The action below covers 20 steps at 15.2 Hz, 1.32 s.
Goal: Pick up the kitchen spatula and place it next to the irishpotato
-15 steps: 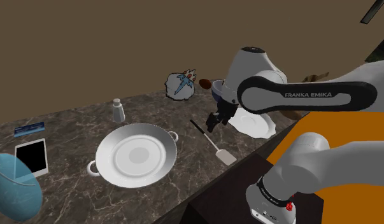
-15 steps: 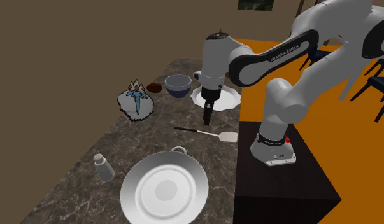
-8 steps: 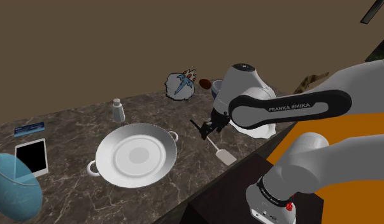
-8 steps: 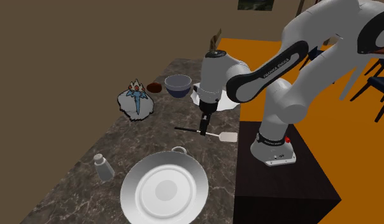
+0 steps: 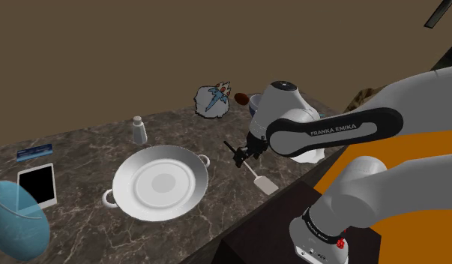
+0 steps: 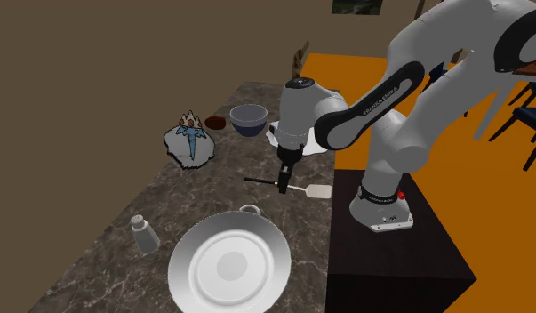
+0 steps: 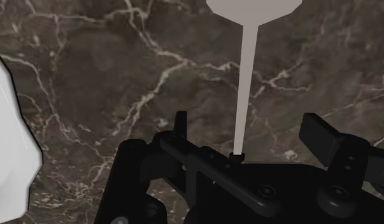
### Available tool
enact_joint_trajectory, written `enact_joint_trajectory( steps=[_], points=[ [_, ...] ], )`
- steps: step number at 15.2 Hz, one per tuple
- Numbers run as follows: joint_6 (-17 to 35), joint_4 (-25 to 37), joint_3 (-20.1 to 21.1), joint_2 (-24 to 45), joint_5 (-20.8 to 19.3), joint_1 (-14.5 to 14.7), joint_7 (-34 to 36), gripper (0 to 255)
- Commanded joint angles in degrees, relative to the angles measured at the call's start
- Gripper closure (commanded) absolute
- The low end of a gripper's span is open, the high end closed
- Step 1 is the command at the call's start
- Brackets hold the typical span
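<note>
I see a dark, veined marble counter (image 5: 82, 221) set against a plain brown wall (image 5: 104, 52). Beyond it lies an orange floor (image 6: 488, 204). A dark chair (image 6: 529, 114) stands at the second exterior view's right, and a framed picture (image 6: 356, 5) hangs high.

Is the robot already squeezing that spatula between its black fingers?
No. In the wrist view the two fingers stand apart, with the spatula passing between them, touching neither.

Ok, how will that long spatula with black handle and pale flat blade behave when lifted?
The black-handled spatula looks thin and rigid, so probably light, not floppy. The open gripper straddles its narrow neck, short of the blade, so that end may dip. It might twist in the grip.
</note>
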Motion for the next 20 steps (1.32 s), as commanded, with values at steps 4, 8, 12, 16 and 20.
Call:
enact_joint_trajectory(
  steps=[4,8,12,16,20],
  points=[
    [0.02,-0.01,0.00,0.01,0.00,0.00,0.00,255],
    [0.02,-0.01,0.00,0.01,0.00,0.00,0.00,255],
    [0.04,-0.01,0.01,0.02,0.00,0.00,0.00,255],
    [-4.40,1.69,-0.51,-2.73,-0.31,-0.01,-0.06,255],
    [-8.61,3.63,-1.01,-5.01,-0.66,-0.07,-0.11,255]
  ],
)
